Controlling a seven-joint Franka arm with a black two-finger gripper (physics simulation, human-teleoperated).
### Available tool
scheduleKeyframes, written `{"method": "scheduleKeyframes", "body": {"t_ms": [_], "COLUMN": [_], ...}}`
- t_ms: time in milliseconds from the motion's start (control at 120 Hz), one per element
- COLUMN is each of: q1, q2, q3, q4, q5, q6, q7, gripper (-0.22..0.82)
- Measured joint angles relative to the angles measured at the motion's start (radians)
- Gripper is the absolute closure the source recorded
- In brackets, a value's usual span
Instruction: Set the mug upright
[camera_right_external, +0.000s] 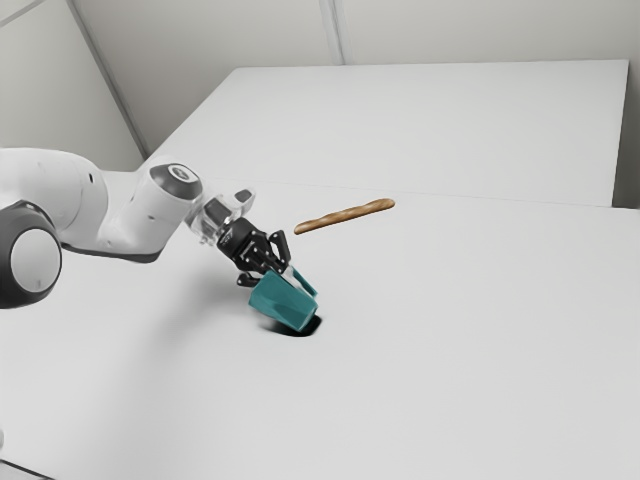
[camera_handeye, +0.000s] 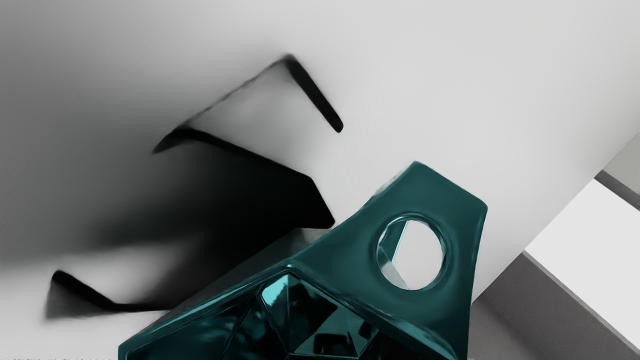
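Exterior view first: the claw (camera_right_external: 272, 272) is at the upper end of the teal mug (camera_right_external: 283, 300), on the exterior view's left of the baguette (camera_right_external: 345, 216) and nearer the camera than it. The claw is pinching the mug. The mug leans well over, also to the exterior view's left of the baguette and on its near side, with its base end low over a dark shadow (camera_right_external: 312, 327) on the bench (camera_right_external: 450, 330). Whether the base touches down, I cannot tell. In the wrist view its hollow mouth appears to face the claw, and the handle (camera_handeye: 345, 255) juts from one side with a round hole through it.

I'd judge the mug light and stiff, its glossy faces apt to slip and perhaps to chip if knocked. The wall near the rim, opposite the handle, looks the surest hold; the handle would probably let it swing. Standing it up calls for turning the base flat to the bench, gently, without dropping that low edge.
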Motion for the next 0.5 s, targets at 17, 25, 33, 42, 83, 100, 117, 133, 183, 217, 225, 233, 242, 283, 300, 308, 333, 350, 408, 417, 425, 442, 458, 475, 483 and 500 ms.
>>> {"method": "scheduleKeyframes", "body": {"t_ms": [17,25,33,42,83,100,117,133,183,217,225,233,242,283,300,308,333,350,408,417,425,442,458,475,483,500], "q1": [0.0,0.0,0.0,0.0,-0.001,-0.001,-0.001,-0.002,-0.014,-0.022,-0.024,-0.026,-0.028,-0.036,-0.038,-0.04,-0.045,-0.05,-0.063,-0.065,-0.068,-0.073,-0.076,-0.079,-0.08,-0.083], "q2": [0.0,0.0,-0.001,-0.001,-0.005,-0.007,-0.01,-0.013,-0.031,-0.047,-0.051,-0.054,-0.058,-0.076,-0.083,-0.088,-0.099,-0.108,-0.136,-0.14,-0.144,-0.152,-0.159,-0.165,-0.167,-0.172], "q3": [-0.001,-0.001,-0.002,-0.002,-0.003,-0.003,-0.004,-0.004,-0.005,-0.005,-0.005,-0.005,-0.005,-0.005,-0.005,-0.006,-0.006,-0.006,-0.008,-0.009,-0.01,-0.011,-0.013,-0.014,-0.015,-0.016], "q4": [0.0,0.0,0.0,0.0,0.0,0.001,0.001,0.002,0.003,0.004,0.004,0.004,0.004,0.004,0.004,0.005,0.008,0.009,0.012,0.012,0.013,0.013,0.013,0.013,0.013,0.013], "q5": [0.001,0.001,0.001,0.001,0.003,0.004,0.005,0.007,0.021,0.037,0.041,0.045,0.049,0.07,0.08,0.086,0.105,0.121,0.189,0.201,0.213,0.24,0.267,0.295,0.309,0.335], "q6": [0.0,0.0,0.0,0.0,0.0,0.0,0.001,0.001,0.003,0.005,0.006,0.006,0.007,0.009,0.01,0.01,0.011,0.012,0.022,0.024,0.027,0.034,0.041,0.049,0.053,0.062], "q7": [-0.002,-0.003,-0.004,-0.005,-0.009,-0.011,-0.013,-0.015,-0.021,-0.026,-0.028,-0.029,-0.03,-0.036,-0.039,-0.04,-0.044,-0.047,-0.056,-0.057,-0.059,-0.062,-0.064,-0.067,-0.068,-0.071], "gripper": [0.75,0.75,0.76,0.76,0.76,0.77,0.77,0.77,0.77,0.77,0.77,0.77,0.77,0.78,0.78,0.78,0.78,0.78,0.78,0.78,0.78,0.78,0.78,0.78,0.78,0.78]}}
